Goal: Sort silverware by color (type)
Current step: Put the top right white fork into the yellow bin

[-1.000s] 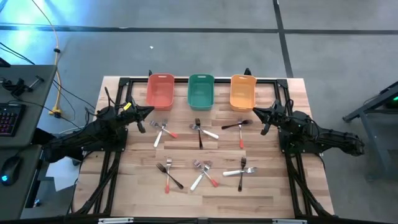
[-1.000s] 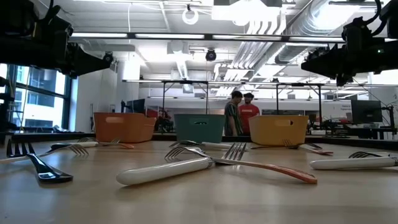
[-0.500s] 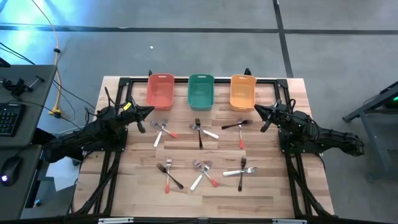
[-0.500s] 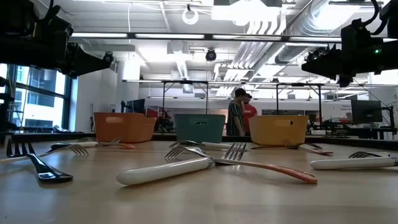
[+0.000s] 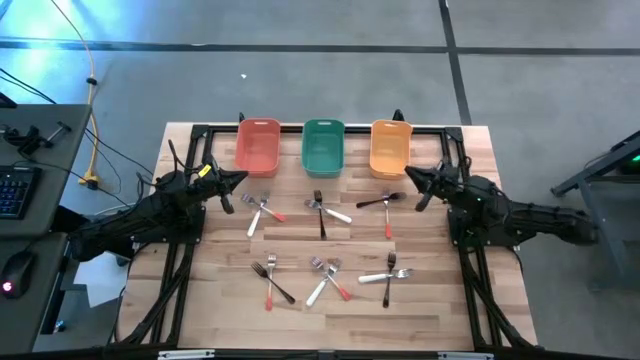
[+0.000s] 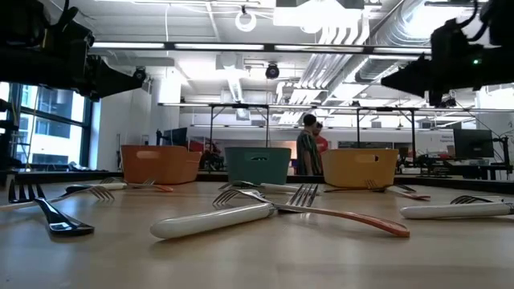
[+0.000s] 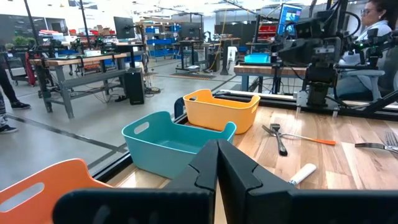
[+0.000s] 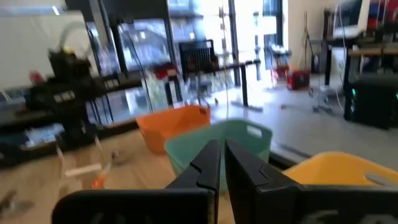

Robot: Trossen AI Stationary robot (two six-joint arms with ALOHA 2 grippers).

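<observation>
The silverware lies loose on the wooden table, its pieces crossing in pairs: one pair (image 5: 262,210) near the red bin, one (image 5: 322,211) mid-table, one (image 5: 385,203) by the orange bin, and three more along the near side (image 5: 328,277). In the low view a white-handled fork (image 6: 213,221) crosses a red-orange one (image 6: 353,218). My left gripper (image 5: 243,177) (image 7: 217,163) hovers shut at the table's left, beside the red bin. My right gripper (image 5: 407,172) (image 8: 222,160) hovers shut at the right, just near of the orange bin.
Three bins stand in a row at the far edge: red (image 5: 257,146), green (image 5: 323,146), orange (image 5: 390,148). A black frame runs along the table's rim. Bare wood lies between the two rows of silverware. People stand in the room beyond the table (image 6: 309,144).
My right gripper has moved a little toward the table's left and far edge, closer to the orange bin, and slightly up. It has stayed shut. The silverware has not moved.
</observation>
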